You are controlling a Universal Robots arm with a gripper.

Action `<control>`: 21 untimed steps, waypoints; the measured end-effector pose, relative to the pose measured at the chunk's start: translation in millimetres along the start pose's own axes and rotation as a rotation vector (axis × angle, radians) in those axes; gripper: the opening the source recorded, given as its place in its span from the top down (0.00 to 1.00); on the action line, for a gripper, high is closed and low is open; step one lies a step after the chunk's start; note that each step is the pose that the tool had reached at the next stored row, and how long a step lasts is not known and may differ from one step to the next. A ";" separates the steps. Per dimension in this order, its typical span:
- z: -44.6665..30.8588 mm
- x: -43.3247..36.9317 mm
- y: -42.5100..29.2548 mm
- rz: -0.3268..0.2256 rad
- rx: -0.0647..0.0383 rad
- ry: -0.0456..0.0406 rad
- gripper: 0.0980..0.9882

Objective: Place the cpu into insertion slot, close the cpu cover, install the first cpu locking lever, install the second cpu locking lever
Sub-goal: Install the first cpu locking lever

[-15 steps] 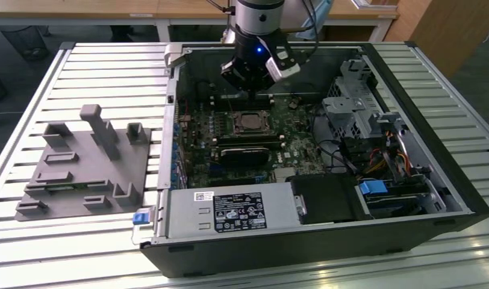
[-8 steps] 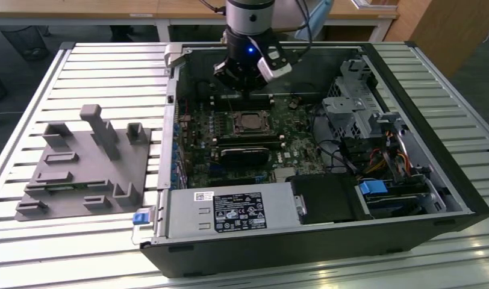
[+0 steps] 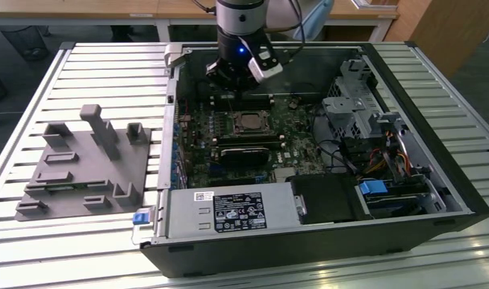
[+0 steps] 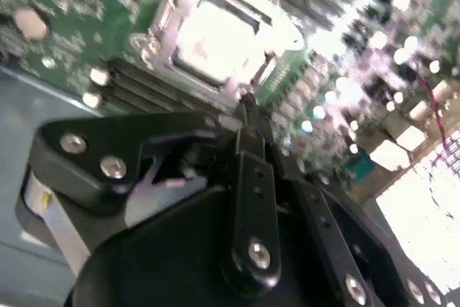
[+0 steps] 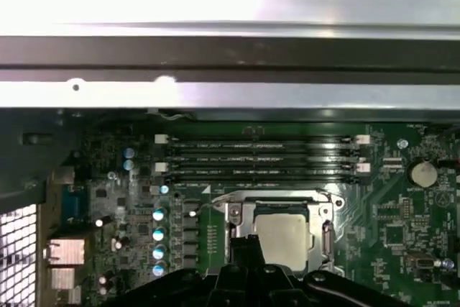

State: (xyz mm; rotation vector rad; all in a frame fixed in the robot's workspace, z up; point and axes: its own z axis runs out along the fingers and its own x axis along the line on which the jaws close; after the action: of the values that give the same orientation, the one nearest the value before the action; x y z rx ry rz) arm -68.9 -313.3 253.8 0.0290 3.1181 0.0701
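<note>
**Exterior view, 9 o'clock.** A grey moulded fixture (image 3: 84,162) rests on the slatted table (image 3: 35,253), well apart from the work.

**Centre.** The open computer case (image 3: 309,253) lies on its side with the motherboard (image 3: 200,129) exposed. The arm stands over the case's far wall at 12 o'clock. The end effector (image 4: 246,109) hangs just above the board, near the insertion slot (image 3: 236,123) but not touching it. A black rectangular block (image 3: 242,155) sits at 6 o'clock of the slot.

**3 o'clock of the slot.** The grey drive cage (image 3: 357,114) stands here.

**End effector.** It is clenched, with its tips together in the second wrist view, and nothing is gripped.

**Progress.**
- The cpu (image 5: 284,237) is seated in the slot.
- The cpu cover (image 5: 325,235) appears down. Its frame lies round the chip on all four sides, and the chip shows through the window.
- I judge the first two steps done.
- Whether either locking lever is latched cannot be told, so both are treated as outstanding.

**Condition of the cpu.** It is flat and square with a dull silvery-tan top. It sits level in the socket with no tilt or raised corner visible, and it glares white in the second wrist view. Long memory slots (image 5: 259,159) run just beside the socket.
</note>
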 end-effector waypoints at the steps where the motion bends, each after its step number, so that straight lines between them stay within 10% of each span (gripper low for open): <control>1: 0.0 3.6 -0.1 0.000 0.000 0.0000 0.99; 13: 2.6 31.8 6.2 0.000 0.000 -0.0001 0.99; 21: 5.1 35.1 18.8 0.000 0.000 -0.0001 0.99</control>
State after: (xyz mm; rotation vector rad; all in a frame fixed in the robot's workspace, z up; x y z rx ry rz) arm -103.6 -293.5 248.7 0.0288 3.1180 0.0701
